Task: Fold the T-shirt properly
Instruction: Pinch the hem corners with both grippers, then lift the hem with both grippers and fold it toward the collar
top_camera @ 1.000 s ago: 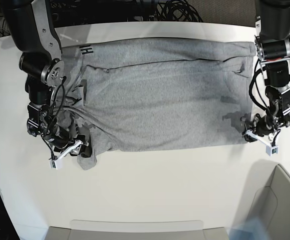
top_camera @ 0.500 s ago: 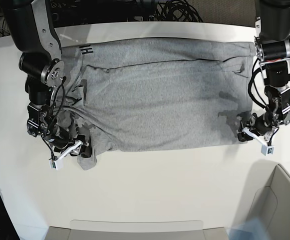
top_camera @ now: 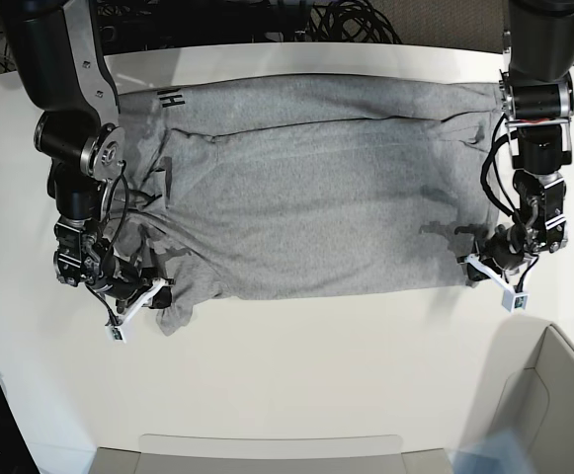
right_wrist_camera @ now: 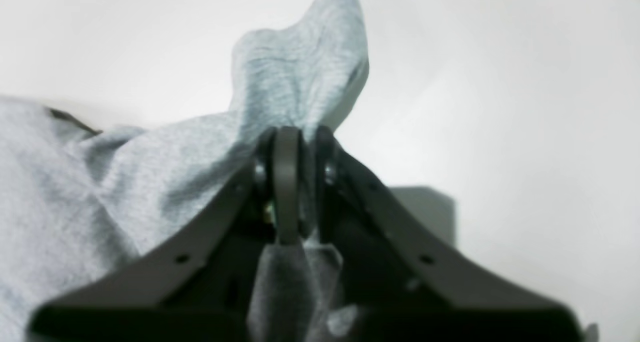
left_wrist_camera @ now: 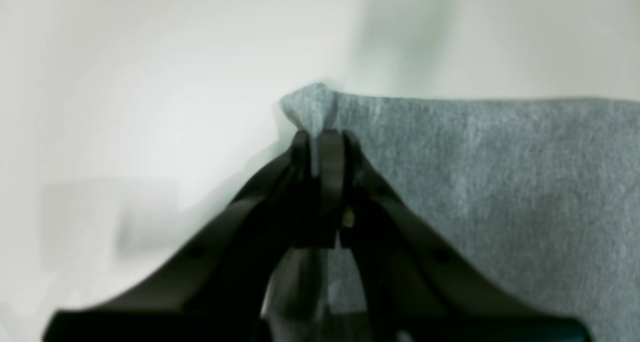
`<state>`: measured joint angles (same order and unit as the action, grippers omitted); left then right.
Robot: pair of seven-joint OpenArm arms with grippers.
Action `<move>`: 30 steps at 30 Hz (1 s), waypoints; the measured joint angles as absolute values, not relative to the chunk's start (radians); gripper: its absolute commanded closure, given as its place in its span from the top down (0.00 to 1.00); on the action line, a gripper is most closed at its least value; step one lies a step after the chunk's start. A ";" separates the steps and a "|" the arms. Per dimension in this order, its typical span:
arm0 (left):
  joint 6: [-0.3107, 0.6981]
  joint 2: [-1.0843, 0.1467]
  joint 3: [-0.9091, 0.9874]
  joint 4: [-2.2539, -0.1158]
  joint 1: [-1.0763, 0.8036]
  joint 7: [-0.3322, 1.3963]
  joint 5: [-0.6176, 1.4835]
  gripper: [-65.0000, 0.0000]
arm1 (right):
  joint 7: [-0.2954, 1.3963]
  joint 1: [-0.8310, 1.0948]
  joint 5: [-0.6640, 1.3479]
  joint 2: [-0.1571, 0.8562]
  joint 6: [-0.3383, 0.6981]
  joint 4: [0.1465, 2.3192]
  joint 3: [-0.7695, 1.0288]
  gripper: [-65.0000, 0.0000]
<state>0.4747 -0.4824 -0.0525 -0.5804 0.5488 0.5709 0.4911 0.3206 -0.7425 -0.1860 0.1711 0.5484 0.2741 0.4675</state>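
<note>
Underneath, white table (top_camera: 296, 365), grey T-shirt (top_camera: 316, 197) flat across.

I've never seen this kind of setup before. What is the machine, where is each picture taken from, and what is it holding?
It is a two-armed robot at a white table. One picture looks down from above; the other two come from cameras on each wrist, looking along the pincers. A grey T-shirt lies spread across the table. The left pincer is shut on a near corner of it, seen close in its wrist picture. The right pincer is shut on bunched cloth at the opposite end.
</note>
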 measured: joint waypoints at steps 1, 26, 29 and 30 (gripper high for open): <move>0.474 -0.483 -0.051 -0.580 0.548 0.571 0.492 0.00 | 0.325 -0.743 -0.187 0.171 0.548 0.286 0.446 0.01; 0.426 -0.473 0.104 -1.038 0.376 0.877 0.474 0.00 | 0.460 -0.730 -0.190 0.146 0.549 0.590 0.270 0.00; 0.414 -0.471 0.150 -1.082 0.335 0.903 0.472 0.00 | 0.501 -0.691 -0.183 0.146 0.549 0.720 0.268 0.00; 0.414 -0.473 0.157 -1.103 0.322 0.923 0.471 0.00 | 0.515 -0.672 -0.183 0.145 0.548 0.767 0.266 0.00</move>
<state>0.4141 -0.4728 0.1566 -1.1034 0.3222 0.9230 0.4713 0.5152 -0.6724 -0.1829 0.1448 0.5484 0.7666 0.2657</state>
